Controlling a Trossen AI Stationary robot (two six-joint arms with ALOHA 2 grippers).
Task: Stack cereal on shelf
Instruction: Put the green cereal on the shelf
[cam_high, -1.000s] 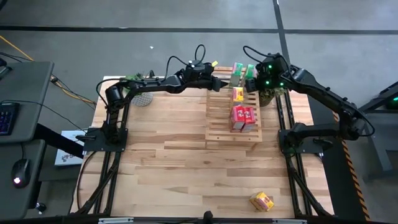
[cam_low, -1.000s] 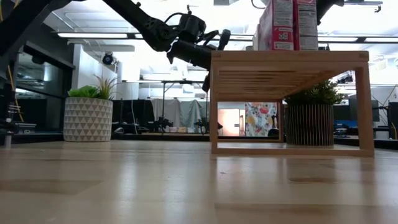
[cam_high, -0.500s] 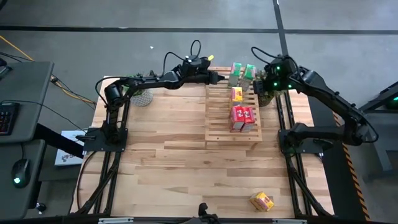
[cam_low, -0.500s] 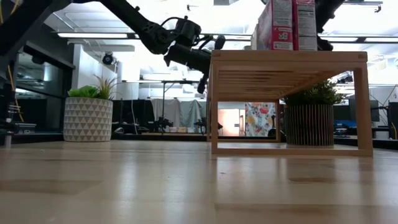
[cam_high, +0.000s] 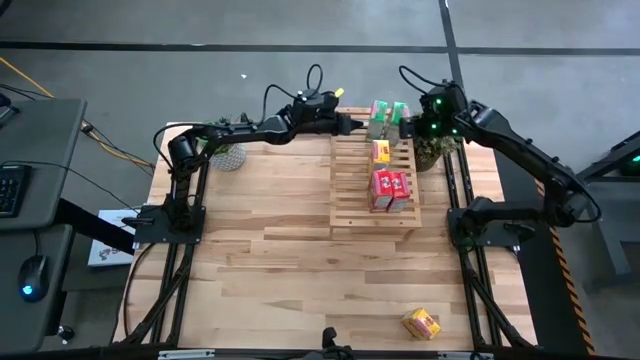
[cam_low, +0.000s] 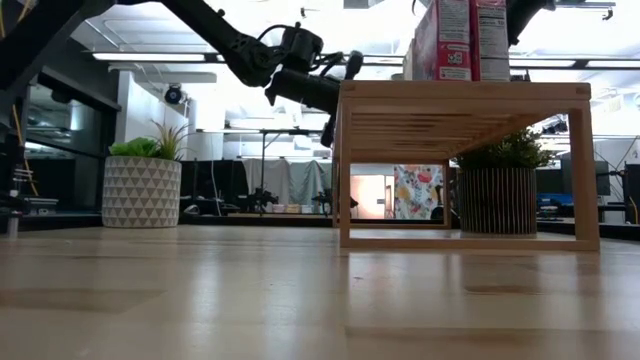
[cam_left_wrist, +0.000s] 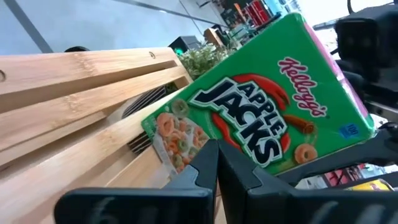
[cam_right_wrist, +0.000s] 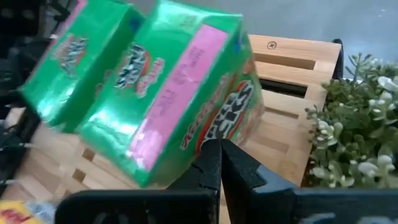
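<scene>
The shelf (cam_high: 372, 190), a light wooden slatted rack, stands on the table's right half. Two red cereal boxes (cam_high: 391, 188) and a yellow one (cam_high: 382, 151) rest on its slats. Two green cereal boxes (cam_high: 378, 115) (cam_high: 400, 112) stand side by side at its far end. My left gripper (cam_high: 356, 124) is shut and sits level at the left green box's (cam_left_wrist: 261, 106) left side. My right gripper (cam_high: 406, 128) is shut, slants down and sits at the right green box's (cam_right_wrist: 180, 93) right side. Another yellow box (cam_high: 421, 323) lies on the table near the front right. My left gripper has its shut fingertips (cam_left_wrist: 208, 158) against the left green box's printed front face (cam_left_wrist: 186, 134), near a lower corner. It comes level from the table's left. The box stands on the shelf's far slats. My right gripper has its shut fingertips (cam_right_wrist: 214, 155) against the right green box's printed face (cam_right_wrist: 227, 121), near its lower edge. It slants down from the table's right. The box stands on the shelf beside the other green one.
A potted plant (cam_high: 432, 152) stands just right of the shelf's far end, under my right arm. A second pot (cam_high: 230, 157) stands at the far left. The table's middle and near left are bare wood (cam_high: 260, 260).
My left gripper has gone a little toward the table's far edge and toward the green boxes, staying shut. My right gripper drew back toward the right edge, then came back to the right green box. The green boxes have kept nearly the same place.
</scene>
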